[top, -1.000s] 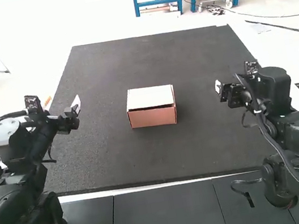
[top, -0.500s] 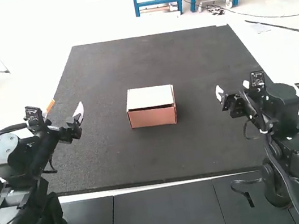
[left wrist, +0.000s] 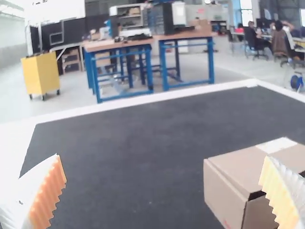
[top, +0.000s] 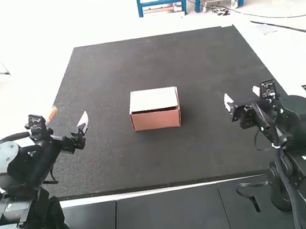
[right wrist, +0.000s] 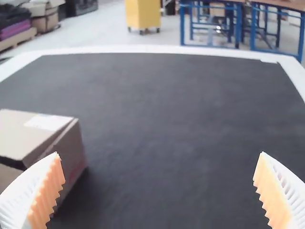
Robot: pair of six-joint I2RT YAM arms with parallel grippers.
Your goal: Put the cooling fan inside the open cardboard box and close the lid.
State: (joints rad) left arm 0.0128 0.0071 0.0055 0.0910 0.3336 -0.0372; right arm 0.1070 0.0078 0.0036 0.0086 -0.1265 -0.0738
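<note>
The cardboard box [top: 154, 109] sits lid down at the middle of the black mat [top: 133, 65] on the worktop; the left gripper [top: 67, 117] hangs over the mat's left edge, fingers spread, holding nothing. The right gripper [top: 247, 96] hangs near the right edge, likewise spread; both well apart from the box.

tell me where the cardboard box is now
In the high view the cardboard box sits near the middle of the black mat, about midway between the left end effector and the right end effector, touching neither.

Left gripper [top: 67, 117] raised at left side, fingers [top: 82, 121] spread wide; right gripper [top: 242, 97] mirrored opposite, likewise spread.
</note>
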